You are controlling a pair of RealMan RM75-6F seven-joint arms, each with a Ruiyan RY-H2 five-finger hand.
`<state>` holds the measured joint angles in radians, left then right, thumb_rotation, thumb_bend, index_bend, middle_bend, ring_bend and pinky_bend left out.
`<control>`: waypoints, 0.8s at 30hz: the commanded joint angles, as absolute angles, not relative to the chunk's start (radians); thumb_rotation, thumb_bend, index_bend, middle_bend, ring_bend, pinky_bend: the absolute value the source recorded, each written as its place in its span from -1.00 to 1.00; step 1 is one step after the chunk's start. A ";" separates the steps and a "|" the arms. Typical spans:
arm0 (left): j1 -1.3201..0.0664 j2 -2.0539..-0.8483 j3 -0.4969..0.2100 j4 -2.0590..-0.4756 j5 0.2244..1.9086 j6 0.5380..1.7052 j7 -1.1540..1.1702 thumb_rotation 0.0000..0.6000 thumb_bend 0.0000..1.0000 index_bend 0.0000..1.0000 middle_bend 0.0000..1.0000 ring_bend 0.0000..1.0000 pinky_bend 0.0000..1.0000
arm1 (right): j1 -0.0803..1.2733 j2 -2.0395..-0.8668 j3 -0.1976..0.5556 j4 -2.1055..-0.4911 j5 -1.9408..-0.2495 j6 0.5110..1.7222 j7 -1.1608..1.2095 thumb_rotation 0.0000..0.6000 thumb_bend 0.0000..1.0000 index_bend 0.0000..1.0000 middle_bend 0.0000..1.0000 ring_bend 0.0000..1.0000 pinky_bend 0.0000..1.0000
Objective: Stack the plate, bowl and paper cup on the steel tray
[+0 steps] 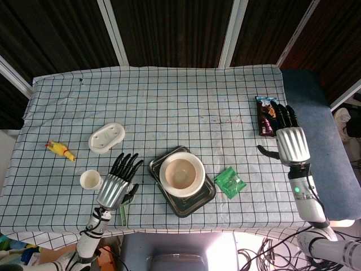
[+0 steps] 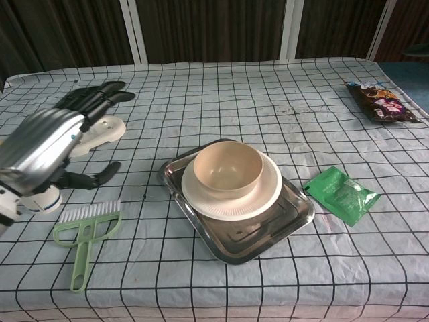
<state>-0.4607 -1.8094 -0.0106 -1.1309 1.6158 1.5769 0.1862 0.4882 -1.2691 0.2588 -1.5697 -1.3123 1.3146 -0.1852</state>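
Note:
A cream bowl [image 1: 180, 172] [image 2: 228, 170] sits in a white plate [image 1: 194, 182] [image 2: 268, 190], which lies on the steel tray [image 1: 192, 205] [image 2: 268, 236] near the table's front edge. The white paper cup [image 1: 90, 180] stands upright left of the tray; in the chest view my left hand hides most of it. My left hand [image 1: 119, 182] [image 2: 50, 142] hovers open, fingers spread, between cup and tray, holding nothing. At the table's right edge my right hand [image 1: 289, 138] is open beside a snack bag.
A green brush [image 1: 123, 212] [image 2: 84, 233] lies beneath my left hand. A white soap dish [image 1: 106, 138] [image 2: 100, 133] and a yellow rubber chicken [image 1: 60, 149] lie at the left. A green packet [image 1: 230, 181] [image 2: 342, 192] lies right of the tray, a dark snack bag [image 1: 266, 116] [image 2: 380, 102] further right.

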 commanded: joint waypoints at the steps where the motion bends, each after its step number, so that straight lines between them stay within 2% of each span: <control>1: -0.360 -1.720 0.002 -1.171 1.598 1.671 0.266 1.00 -0.21 -0.34 -1.00 -1.00 -1.00 | 0.484 -1.268 0.250 -1.577 -1.327 1.321 -0.188 1.00 -0.90 -0.63 -1.00 -1.00 -1.00; 6: -0.289 -1.714 0.014 -1.121 1.572 1.698 0.261 1.00 -0.20 -0.15 -0.99 -1.00 -1.00 | 0.485 -1.277 0.244 -1.580 -1.333 1.320 -0.202 1.00 -0.90 -0.63 -1.00 -1.00 -1.00; 14: -0.264 -1.745 0.020 -1.077 1.574 1.657 0.213 1.00 -0.19 -0.14 -0.98 -1.00 -1.00 | 0.483 -1.289 0.239 -1.586 -1.334 1.321 -0.219 1.00 -0.90 -0.63 -1.00 -1.00 -1.00; 24: -0.273 -1.790 -0.044 -0.968 1.506 1.568 0.181 1.00 -0.20 -0.10 -0.97 -1.00 -1.00 | 0.479 -1.287 0.231 -1.594 -1.331 1.311 -0.231 1.00 -0.90 -0.62 -1.00 -1.00 -1.00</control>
